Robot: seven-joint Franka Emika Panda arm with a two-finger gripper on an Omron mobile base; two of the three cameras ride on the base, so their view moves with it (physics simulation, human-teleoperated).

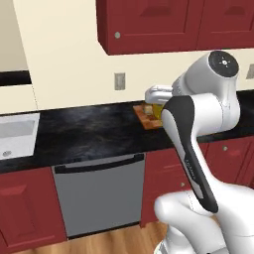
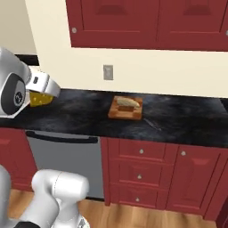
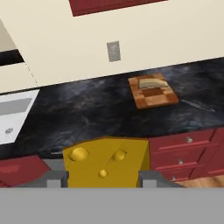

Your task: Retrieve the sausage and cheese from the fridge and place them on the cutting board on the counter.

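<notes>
Clearly the end effector [image 3: 104, 179] grips the cheese [image 3: 106, 161], a yellow wedge clamped between its fingers and held in the air in front of the bench [image 3: 87, 113]. Farther along the bench lies the cutting board [image 3: 153, 94], carrying the pale sausage [image 3: 152, 82].

The black marbled stone counter [image 2: 178, 120] runs above dark red cabinets. A small rectangular reddish-brown wooden cutting board [image 2: 126, 111] lies on it below a grey wall outlet, bearing the pale tan sausage [image 2: 126, 103]. A white sink [image 3: 15, 114] sits in the counter's left end.
</notes>
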